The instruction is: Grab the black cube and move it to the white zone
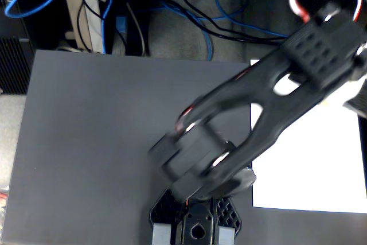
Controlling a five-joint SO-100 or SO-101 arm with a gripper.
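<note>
The white zone [309,164] is a white sheet of paper lying on the right side of the dark grey table. My black arm [258,101] rises from its base [195,225] at the bottom middle and stretches, blurred, up and to the right over the sheet's top corner. Its far end [327,44] sits at the upper right edge of the fixed view. The gripper's fingers do not show; they are hidden under the arm or past the right edge. The black cube is not visible. A small dark shape [356,107] at the right edge is too cut off to identify.
The grey tabletop [103,142] fills the left and middle. Blue, black and white cables [189,15] lie on the floor beyond the table's far edge. A red and white wire loop [301,1] arcs above the arm's far end.
</note>
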